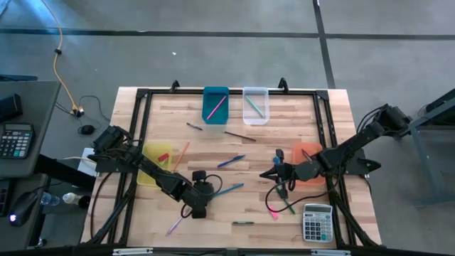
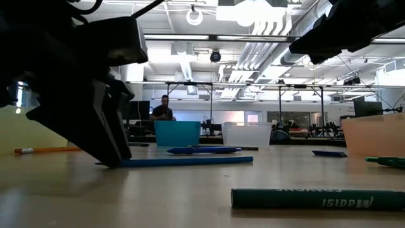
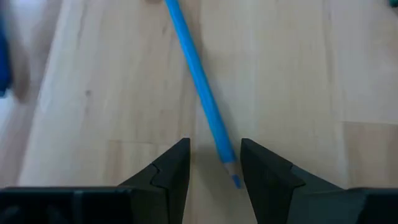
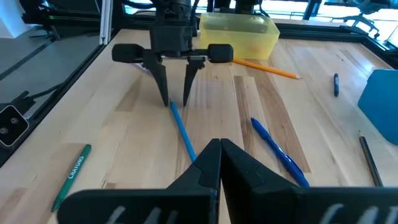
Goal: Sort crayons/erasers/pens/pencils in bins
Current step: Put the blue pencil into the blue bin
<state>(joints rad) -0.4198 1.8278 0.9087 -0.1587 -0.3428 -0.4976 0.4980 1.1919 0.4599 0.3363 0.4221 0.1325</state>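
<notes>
A blue pencil (image 3: 202, 87) lies flat on the wooden table (image 1: 249, 142), left of centre and toward the near edge. My left gripper (image 3: 215, 142) is open and slants down over the pencil's sharpened end (image 3: 231, 168), one finger on each side of it, fingertips close to the table. The right wrist view shows this gripper (image 4: 176, 102) from the front, with the pencil (image 4: 184, 134) running away from it. My right gripper (image 4: 217, 148) is shut and hovers right of centre (image 1: 274, 173). The yellow bin (image 1: 155, 163), teal bin (image 1: 215, 104), clear bin (image 1: 255, 105) and orange bin (image 1: 307, 156) stand around the table.
A blue pen (image 1: 231, 161), an orange pencil (image 1: 183, 153), a pink eraser (image 1: 174, 226) and a green crayon (image 2: 316, 199) lie loose on the table. A grey calculator (image 1: 318, 222) sits at the near right. A black frame (image 1: 142, 128) rims the table.
</notes>
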